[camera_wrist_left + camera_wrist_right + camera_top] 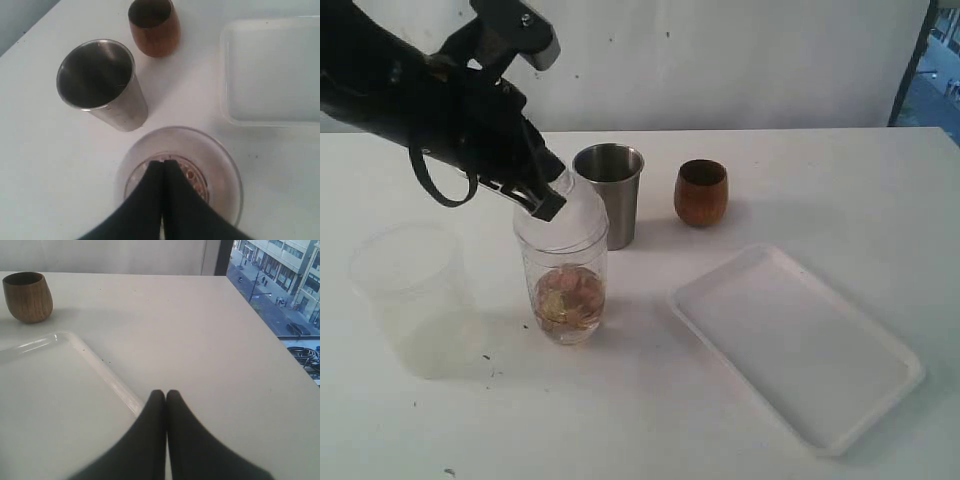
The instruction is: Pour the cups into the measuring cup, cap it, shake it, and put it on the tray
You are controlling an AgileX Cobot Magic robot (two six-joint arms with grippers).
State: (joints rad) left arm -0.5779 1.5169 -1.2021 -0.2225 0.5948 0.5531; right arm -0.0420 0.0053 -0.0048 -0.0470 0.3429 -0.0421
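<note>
While the left gripper (546,204), black fingers pinched shut with nothing between them, rests its tip on the clear domed cap (575,228), that cap sits on the measuring cup (568,300), left of centre, with brownish bits at its bottom. Just above and to the right stand the steel tumbler (610,195) and the wooden cup (701,192). The white tray (800,345) lies lower right. The right gripper (161,392), also closed and empty, is near the tray's rim.
</note>
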